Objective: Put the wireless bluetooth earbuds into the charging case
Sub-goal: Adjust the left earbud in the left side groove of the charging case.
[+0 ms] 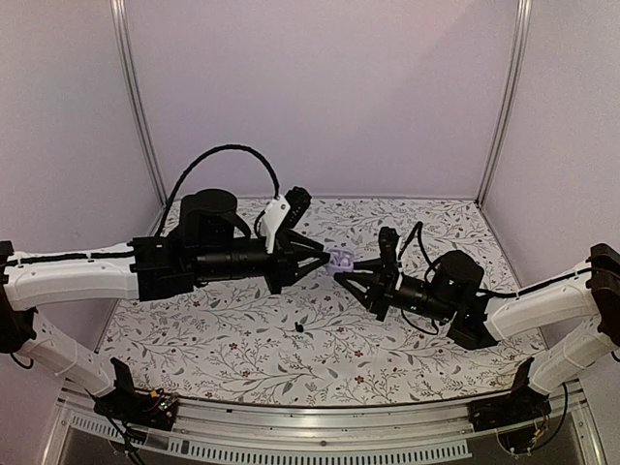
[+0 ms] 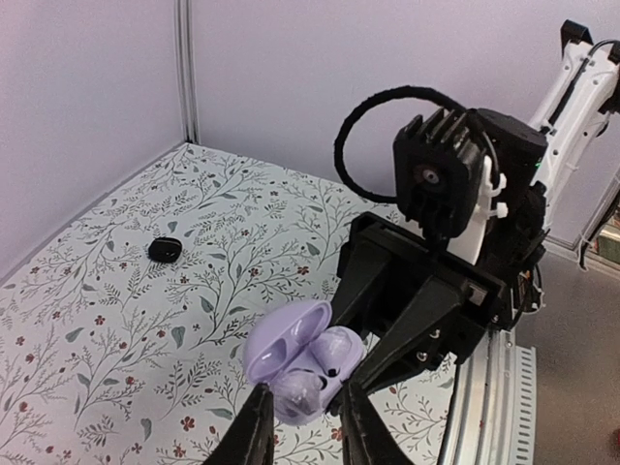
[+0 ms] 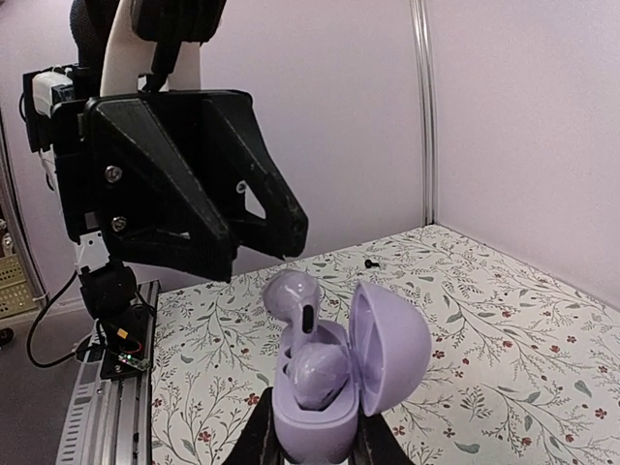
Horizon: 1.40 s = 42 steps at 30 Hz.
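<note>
The charging case (image 3: 315, 431) is pale lavender and stands open, its lid (image 3: 392, 349) tipped back. My right gripper (image 3: 318, 434) is shut on the case body and holds it up above the cloth. One lavender earbud (image 3: 320, 373) sits in its socket. The other earbud (image 3: 293, 293) stands tilted, half out of its socket. My left gripper (image 2: 305, 407) is open, its fingertips (image 2: 260, 402) flanking that earbud and the case's near end (image 2: 291, 354). In the top view the two grippers meet at the case (image 1: 340, 259) in mid-table.
A small black piece (image 2: 163, 250) lies alone on the floral cloth (image 1: 242, 339), also seen in the top view (image 1: 299, 328) and the right wrist view (image 3: 371, 263). Pale walls enclose the back and sides. A metal rail (image 1: 320, 441) runs along the near edge.
</note>
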Available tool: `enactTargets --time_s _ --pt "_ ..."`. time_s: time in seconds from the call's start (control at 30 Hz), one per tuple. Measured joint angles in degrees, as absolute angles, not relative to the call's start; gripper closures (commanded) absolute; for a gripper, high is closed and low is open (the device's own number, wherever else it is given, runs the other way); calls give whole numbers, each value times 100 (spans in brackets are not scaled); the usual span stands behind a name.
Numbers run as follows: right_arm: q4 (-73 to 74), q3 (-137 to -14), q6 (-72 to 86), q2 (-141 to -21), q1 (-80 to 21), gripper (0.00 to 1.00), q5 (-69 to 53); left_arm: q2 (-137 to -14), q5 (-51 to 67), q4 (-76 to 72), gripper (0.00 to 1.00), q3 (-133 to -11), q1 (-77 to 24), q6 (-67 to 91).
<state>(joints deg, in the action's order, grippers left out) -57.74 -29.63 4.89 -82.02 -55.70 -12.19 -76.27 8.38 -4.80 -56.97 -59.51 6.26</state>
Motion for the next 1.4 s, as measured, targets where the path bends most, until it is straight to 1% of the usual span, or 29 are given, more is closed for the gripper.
enactTargets --time_s 0.17,0.4,0.8,1.0,1.4 --pt "-5774 -2965 460 -8202 -5570 100 -1284 -7664 854 -478 77 -5704 -5920 635" --pt "-5778 -2965 425 -8202 -5570 100 -1426 -7745 910 -480 82 -5712 -5896 670" --pt "-5725 -2974 381 -8204 -5559 100 -1636 -7861 1243 -486 96 -5730 -5861 552" --pt "-5706 -2974 368 -8204 -5540 100 -1671 -7922 1358 -307 97 -5857 -5835 392" --pt "-5343 -2974 78 -8204 -5459 100 -1728 -8337 1345 567 99 -6447 -5798 204"
